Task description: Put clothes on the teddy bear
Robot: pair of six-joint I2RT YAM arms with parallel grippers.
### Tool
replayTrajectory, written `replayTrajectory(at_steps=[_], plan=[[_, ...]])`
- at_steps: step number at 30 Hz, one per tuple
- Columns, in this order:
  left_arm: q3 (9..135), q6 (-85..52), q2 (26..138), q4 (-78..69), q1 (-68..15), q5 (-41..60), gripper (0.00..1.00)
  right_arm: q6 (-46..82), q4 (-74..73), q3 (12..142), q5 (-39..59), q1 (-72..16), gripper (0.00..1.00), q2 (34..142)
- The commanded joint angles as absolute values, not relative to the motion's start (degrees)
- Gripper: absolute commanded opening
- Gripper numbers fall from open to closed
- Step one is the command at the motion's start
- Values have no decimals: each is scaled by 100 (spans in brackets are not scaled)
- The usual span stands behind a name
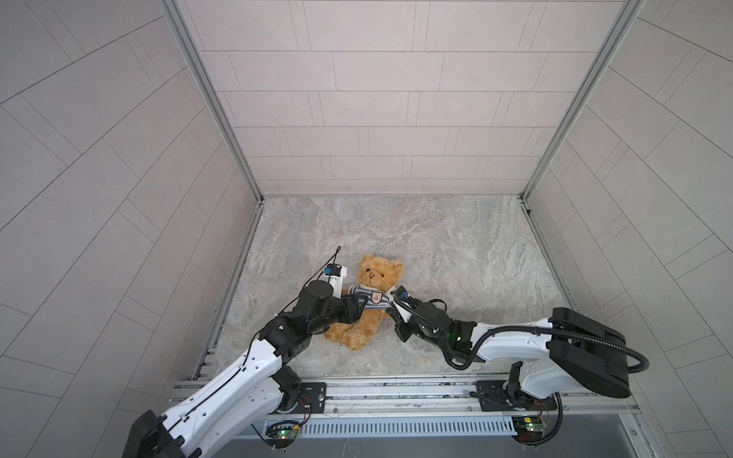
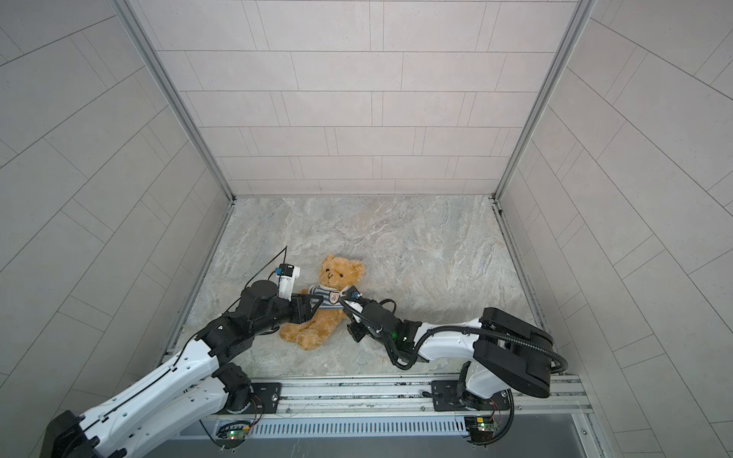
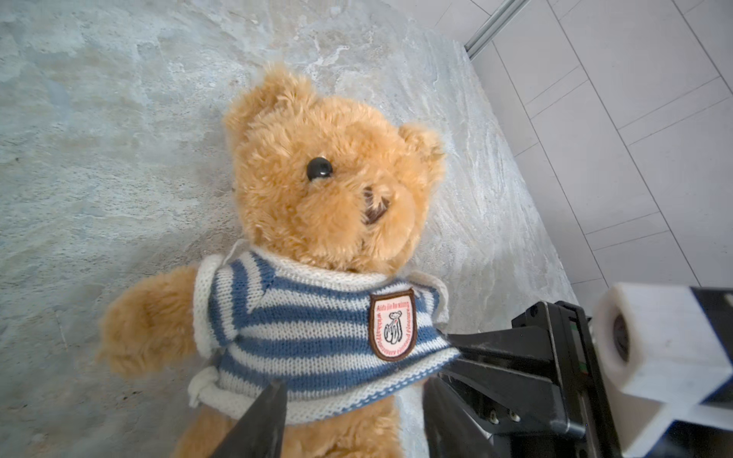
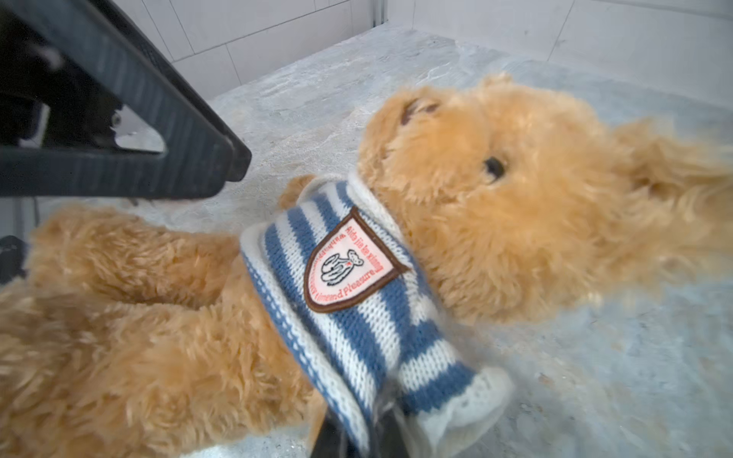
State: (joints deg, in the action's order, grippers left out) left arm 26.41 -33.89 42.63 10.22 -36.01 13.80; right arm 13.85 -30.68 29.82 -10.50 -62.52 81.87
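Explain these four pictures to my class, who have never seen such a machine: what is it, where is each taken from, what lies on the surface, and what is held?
The machine is two robot arms, each ending in a two-fingered gripper. Two pictures look down from overhead; the other two come from cameras on the arms' wrists. On the marbled surface lies a teddy bear on its back, wearing a blue-and-white striped shirt with a badge. The right gripper is shut on the shirt's edge. The left gripper is open beside the bear's waist, holding nothing.
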Motion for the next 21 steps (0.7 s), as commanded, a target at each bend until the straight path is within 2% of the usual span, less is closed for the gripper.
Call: replayTrajectory(at_steps=[1,6,10,14,21], plan=[[2753,-3437,4206,1084,-3595,1761,63,993,-2327,3325,-2460,-6441,0,8040],[2593,-3761,4557,741,-3767,1763,58,1130,-2153,3510,-3128,-6737,0,8102],[2505,-3876,4991,327,-4029,1607,58,1310,-2286,3512,-3458,-7023,0,8181],[2364,-3961,5421,-115,-4069,1520,56,1293,-3062,3292,-3546,-7297,0,8304],[2321,-3724,6103,-410,-4054,1342,53,1687,-3092,3396,-2891,-7364,8,8627]])
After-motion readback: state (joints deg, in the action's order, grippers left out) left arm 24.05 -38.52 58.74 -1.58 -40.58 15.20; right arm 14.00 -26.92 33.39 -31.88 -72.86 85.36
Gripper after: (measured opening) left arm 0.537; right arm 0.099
